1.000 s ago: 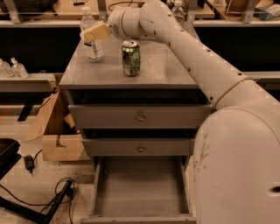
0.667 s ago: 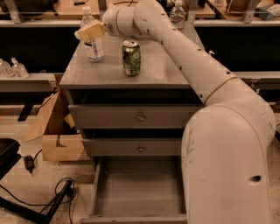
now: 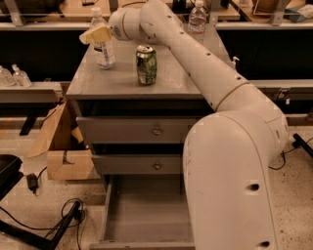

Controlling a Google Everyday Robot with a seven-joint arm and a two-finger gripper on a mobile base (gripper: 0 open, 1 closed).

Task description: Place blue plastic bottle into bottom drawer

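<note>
Standing upright on a grey cabinet top (image 3: 176,80), the blue plastic bottle (image 3: 104,52) with the gripper (image 3: 96,34) at its shoulder.
Camera view: gripper level with the bottle's neck, overlapping it from the picture's right; impossible to tell whether spread or clamped. Just below the gripper, the bottle's labelled body; just above, its white cap (image 3: 97,10). Lower right of the gripper, a green can (image 3: 146,64), apart from the bottle. Well below the gripper, the bottom drawer (image 3: 144,215) pulled open near the floor, two closed knobbed drawers (image 3: 132,131) between. Down-left of the gripper, a cardboard box (image 3: 63,146).
</note>
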